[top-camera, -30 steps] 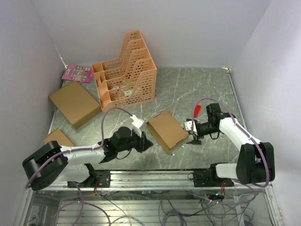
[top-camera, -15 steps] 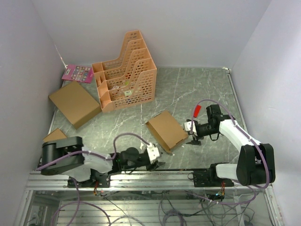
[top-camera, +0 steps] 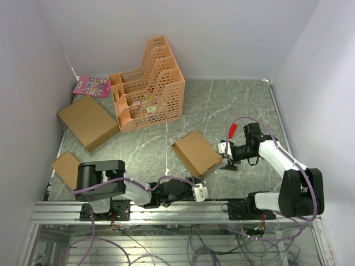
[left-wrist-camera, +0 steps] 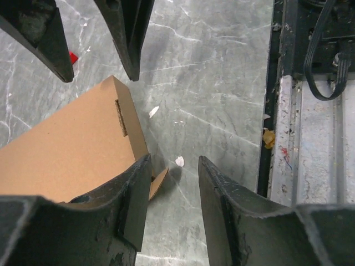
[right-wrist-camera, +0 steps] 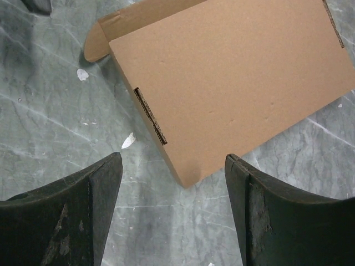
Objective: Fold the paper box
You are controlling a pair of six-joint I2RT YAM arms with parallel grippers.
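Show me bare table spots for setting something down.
Widest: far right, between the orange file rack, the right arm and the back wall. Smaller: between rack and paper box. Crowded: the left side, with the large box and small box, and the near edge, with the left arm.

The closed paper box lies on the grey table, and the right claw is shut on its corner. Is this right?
Not quite. The right claw is open: the right wrist view shows its fingers wide apart, not touching the corner. The closed paper box does lie on the grey table.
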